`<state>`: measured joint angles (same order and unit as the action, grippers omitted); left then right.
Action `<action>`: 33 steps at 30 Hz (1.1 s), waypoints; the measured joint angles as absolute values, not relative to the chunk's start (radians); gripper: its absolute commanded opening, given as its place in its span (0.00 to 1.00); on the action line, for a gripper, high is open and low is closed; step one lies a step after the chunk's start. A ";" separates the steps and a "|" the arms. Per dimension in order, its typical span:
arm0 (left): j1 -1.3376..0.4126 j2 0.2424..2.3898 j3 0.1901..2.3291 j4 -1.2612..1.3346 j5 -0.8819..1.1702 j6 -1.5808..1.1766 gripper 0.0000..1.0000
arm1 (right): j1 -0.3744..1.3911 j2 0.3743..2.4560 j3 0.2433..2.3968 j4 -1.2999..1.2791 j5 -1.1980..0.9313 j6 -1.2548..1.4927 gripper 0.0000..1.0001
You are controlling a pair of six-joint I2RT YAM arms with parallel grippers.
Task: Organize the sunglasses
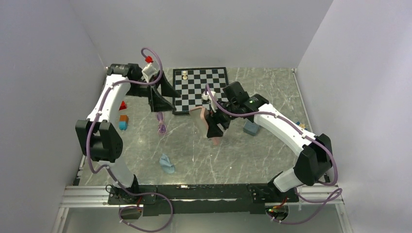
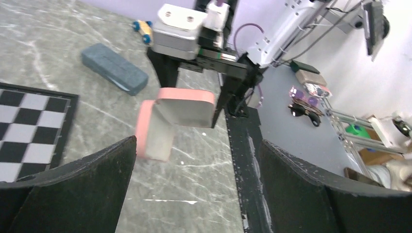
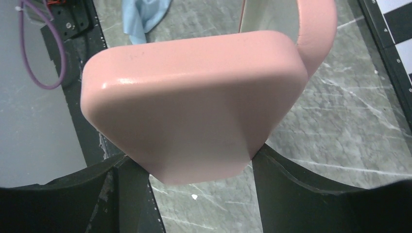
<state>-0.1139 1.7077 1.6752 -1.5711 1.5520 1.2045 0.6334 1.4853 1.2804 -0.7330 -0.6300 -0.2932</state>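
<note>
Pink case (image 3: 194, 102), hinged open, sits clamped in the right end effector (image 1: 215, 125) above the grey marbled worktop (image 1: 272, 160). The left end effector (image 2: 197, 145) gapes apart, empty. Purple sunglasses (image 1: 162, 127) show near its 6 o'clock. Pale walls (image 1: 43, 73) enclose the worktop, with a chessboard (image 1: 200, 87) at 12 o'clock.

We see one small pair of sunglasses with a translucent purple-pink frame (image 1: 162, 127) lying on the grey marbled table (image 1: 233, 160), left of its middle and on the near side of its far edge. From above, the pair looks drawn out front to back, with a thin purple part reaching toward the far side. It is too small for us to tell whether its arms are folded or which way its lenses face.
</note>
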 measured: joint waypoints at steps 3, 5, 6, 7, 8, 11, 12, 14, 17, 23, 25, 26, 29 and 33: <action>-0.077 1.746 1.752 -1.563 1.547 1.185 0.99 | 0.634 1.486 1.280 -0.731 -0.598 -0.284 0.00; -0.064 1.736 1.803 -1.557 1.547 1.262 0.99 | 0.634 1.485 1.280 -0.731 -0.580 -0.283 0.00; -0.063 1.718 1.811 -1.553 1.549 1.320 0.99 | 0.634 1.483 1.280 -0.731 -0.575 -0.283 0.00; -0.063 1.689 1.809 -1.551 1.548 1.407 0.99 | 0.634 1.480 1.280 -0.730 -0.569 -0.283 0.00; -0.063 1.649 1.798 -1.552 1.547 1.504 0.99 | 0.634 1.475 1.280 -0.728 -0.562 -0.283 0.00; -0.063 1.523 1.771 -1.557 1.550 1.751 0.99 | 0.634 1.452 1.276 -0.716 -0.544 -0.282 0.00; -0.063 1.480 1.755 -1.557 1.554 1.814 0.99 | 0.634 1.440 1.271 -0.709 -0.537 -0.281 0.00; -0.062 1.407 1.694 -1.562 1.562 1.903 0.99 | 0.634 1.415 1.261 -0.701 -0.527 -0.281 0.00; -0.052 1.384 1.604 -1.592 1.563 1.975 0.99 | 0.634 1.393 1.255 -0.700 -0.518 -0.279 0.00; -0.010 1.633 1.713 -1.434 1.562 1.964 0.99 | 0.635 1.388 1.255 -0.695 -0.487 -0.269 0.00; -0.005 1.644 1.644 -1.098 1.545 1.630 0.99 | 0.637 1.388 1.255 -0.696 -0.476 -0.265 0.00; -0.008 1.623 1.556 -0.791 1.507 1.343 0.99 | 0.637 1.388 1.255 -0.697 -0.474 -0.265 0.00; -0.027 1.577 1.332 -0.170 1.253 0.722 0.99 | 0.638 1.388 1.255 -0.698 -0.472 -0.265 0.00; -0.073 1.568 1.301 0.065 0.854 0.370 0.99 | 0.641 1.393 1.255 -0.698 -0.472 -0.265 0.00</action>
